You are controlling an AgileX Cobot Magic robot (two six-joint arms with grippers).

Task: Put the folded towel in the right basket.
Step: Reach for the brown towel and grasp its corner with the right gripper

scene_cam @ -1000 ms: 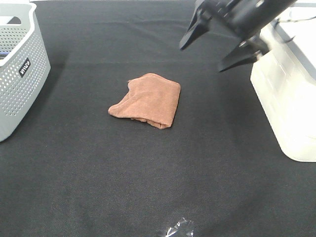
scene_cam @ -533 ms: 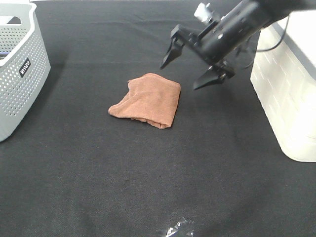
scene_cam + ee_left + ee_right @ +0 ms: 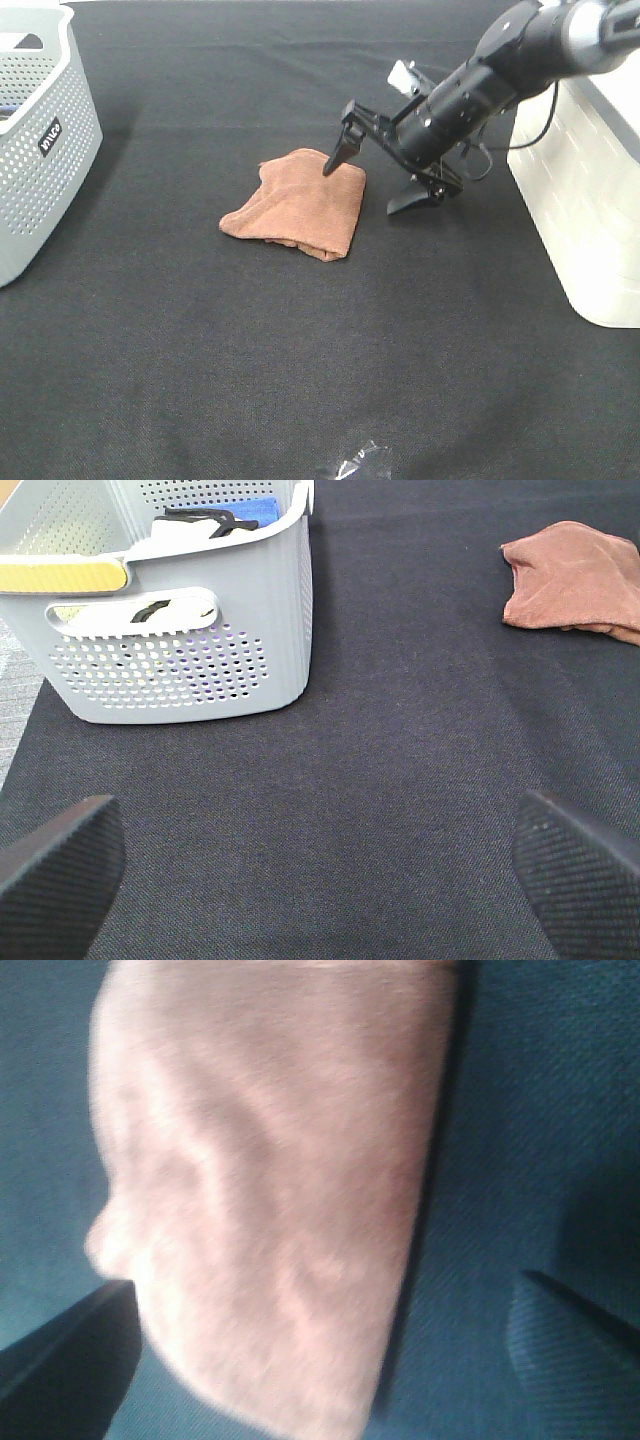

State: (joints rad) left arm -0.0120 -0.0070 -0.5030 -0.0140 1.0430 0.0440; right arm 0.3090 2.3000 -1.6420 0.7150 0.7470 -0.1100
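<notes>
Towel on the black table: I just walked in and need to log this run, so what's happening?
The right gripper, open, straddles the right edge of the folded towel, which lies ungrasped on the table. The white basket stands to its right. The left gripper is open near the grey basket.

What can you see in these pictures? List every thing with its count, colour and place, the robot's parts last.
folded towel: one, reddish brown, middle of the table.
white basket: one, white, far right of the high view.
grey basket: one, pale grey, perforated, far left; a blue item and black-and-white things inside, too unclear to name.
tablecloth: one, black, covers the table.
plastic scrap: one, clear, near the front edge.
right gripper: one, black, open, astride the towel's edge nearest the white basket.
left gripper: one, black, open, over bare cloth, apart from the grey basket.
</notes>
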